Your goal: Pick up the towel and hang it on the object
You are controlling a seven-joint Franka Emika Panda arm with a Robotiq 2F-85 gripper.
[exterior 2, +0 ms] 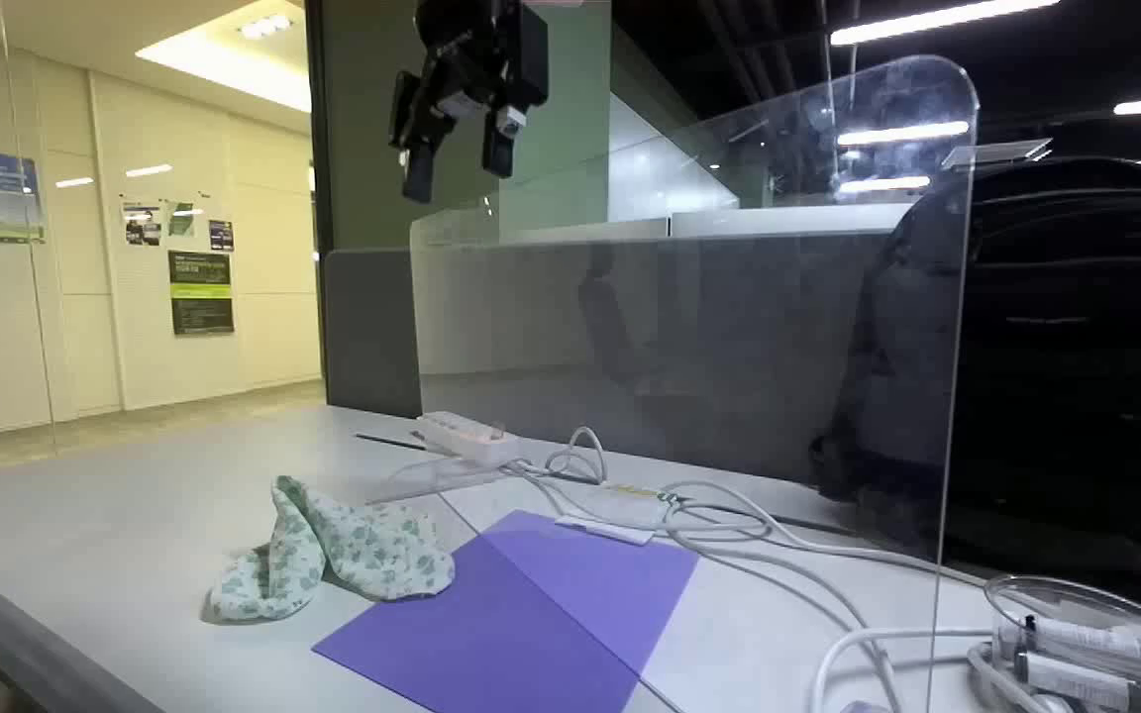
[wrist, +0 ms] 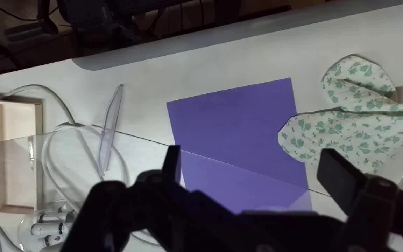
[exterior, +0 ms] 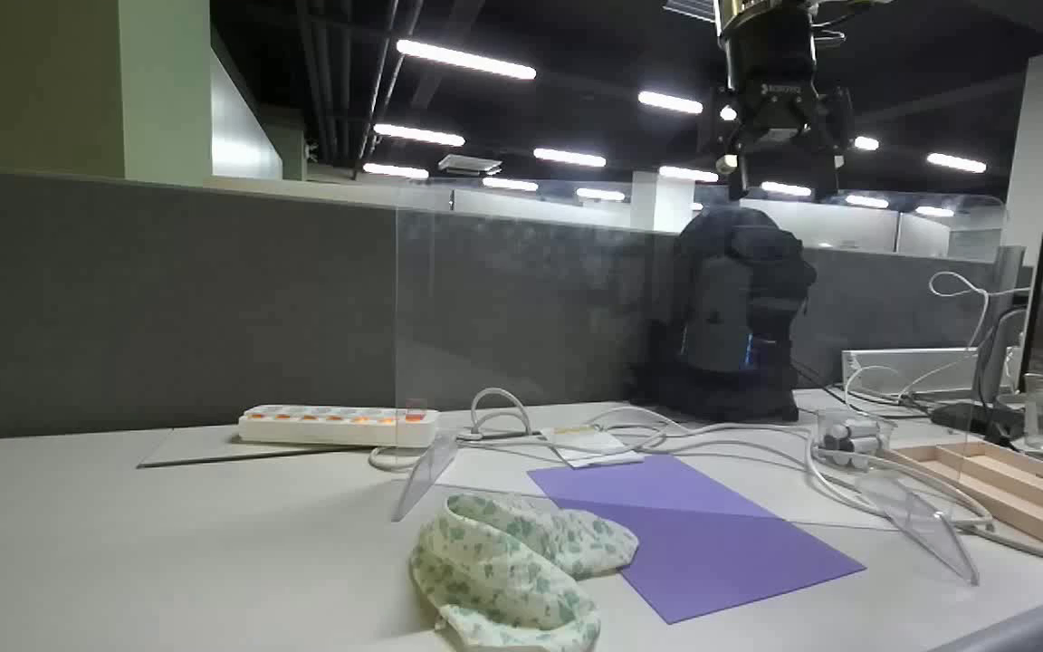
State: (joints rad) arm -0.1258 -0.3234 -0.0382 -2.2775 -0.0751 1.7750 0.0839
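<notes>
both exterior views: across desk | wrist: downward | shared: purple sheet

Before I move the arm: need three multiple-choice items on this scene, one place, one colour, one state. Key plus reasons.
1. Where does the towel lie?
A) inside the wooden tray
B) partly over the flat sheet
C) on top of the backpack

2. What colour is the flat sheet?
A) yellow
B) orange
C) purple

3. How is the gripper?
A) open, empty
B) shut, empty
C) shut on the towel

Key:
1 B: the wrist view shows one end covering the sheet's edge.
2 C: it shows purple in all three views.
3 A: its jaws stand apart, nothing between them, in both exterior views.
</notes>
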